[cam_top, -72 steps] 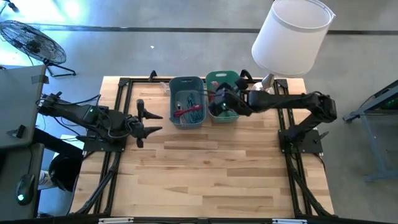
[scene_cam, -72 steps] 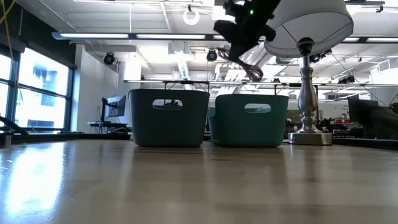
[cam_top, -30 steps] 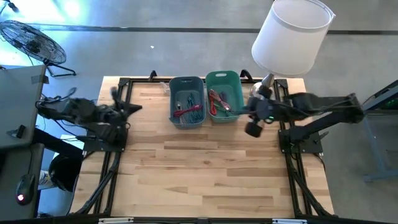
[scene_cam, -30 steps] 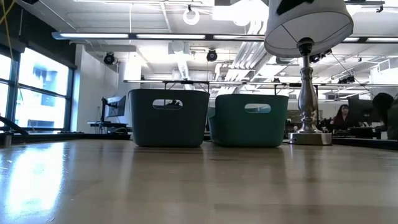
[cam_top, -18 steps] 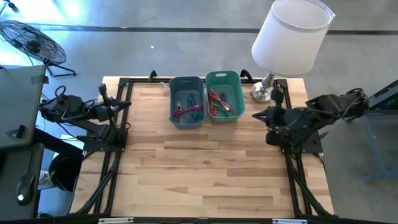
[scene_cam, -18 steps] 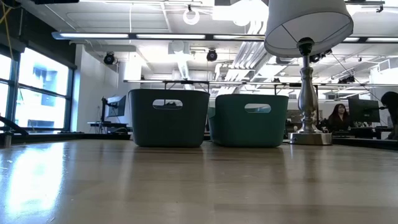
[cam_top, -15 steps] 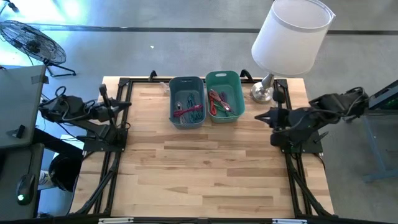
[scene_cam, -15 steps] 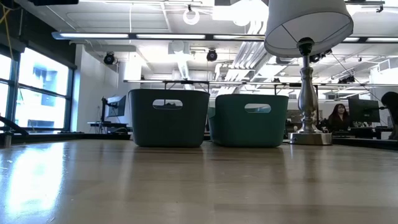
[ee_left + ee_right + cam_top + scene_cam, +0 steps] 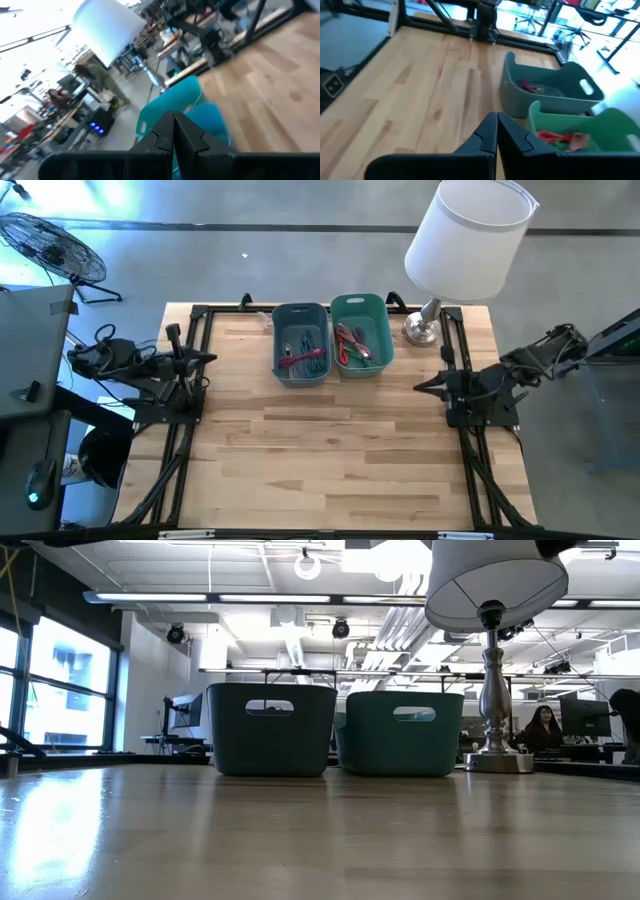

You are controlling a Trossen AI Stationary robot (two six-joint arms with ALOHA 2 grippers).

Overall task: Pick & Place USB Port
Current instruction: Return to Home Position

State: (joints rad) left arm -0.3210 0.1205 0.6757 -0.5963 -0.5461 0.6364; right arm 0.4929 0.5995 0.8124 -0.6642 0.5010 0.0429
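Two bins stand side by side at the table's far middle: a grey-blue bin (image 9: 301, 344) and a green bin (image 9: 361, 333). Red and pale cables, the USB port items, lie inside both (image 9: 305, 360) (image 9: 352, 345). My left gripper (image 9: 208, 358) is shut and holds nothing; it hovers level at the table's left edge, pointing toward the bins. My right gripper (image 9: 420, 387) is also shut and holds nothing; it sits by the table's right edge, tipped slightly down, near of the lamp. Its wrist view shows the shut fingers (image 9: 496, 118) with both bins (image 9: 545, 92) (image 9: 590, 131) beyond them.
A lamp with a white shade (image 9: 468, 238) and a metal base (image 9: 420, 332) stands at the far right, beside the green bin. Black frame rails (image 9: 190, 420) run along both side edges. Bare wooden tabletop (image 9: 320, 450) spreads from the bins to the near edge.
My right arm has folded back toward the table's right edge, and its shut gripper has swung toward the near edge and risen. My left arm has drawn in a little at the left edge and risen slightly. Both grippers are now shut. The bins have not moved, but a cable my right gripper held now lies in the green bin.
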